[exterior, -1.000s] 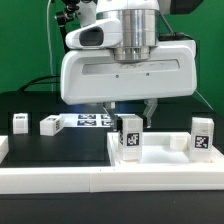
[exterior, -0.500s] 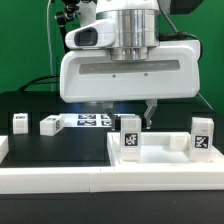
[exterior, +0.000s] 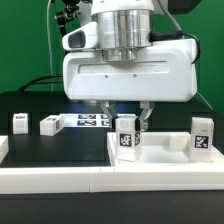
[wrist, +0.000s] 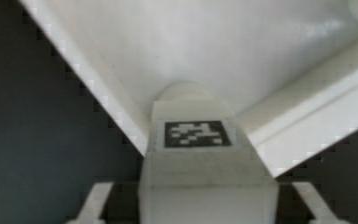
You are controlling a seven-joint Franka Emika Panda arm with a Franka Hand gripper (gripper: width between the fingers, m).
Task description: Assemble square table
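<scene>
My gripper (exterior: 127, 122) is shut on a white table leg (exterior: 125, 135) with a black-and-white tag, held upright over the near left corner of the square table top (exterior: 160, 152). In the wrist view the leg (wrist: 197, 140) sits between my two fingers (wrist: 101, 205), with the table top's raised rim (wrist: 318, 105) behind it. Another tagged leg (exterior: 203, 136) stands at the table top's right end in the exterior view. Two more legs (exterior: 19, 122) (exterior: 48, 124) rest on the black surface at the exterior view's left.
The marker board (exterior: 92, 120) lies flat on the black surface behind my gripper. A long white rail (exterior: 90, 182) borders the front of the work area. The arm's large white body hides the back of the table.
The gripper and the leg in it have turned on the spot. Nothing else has moved.
</scene>
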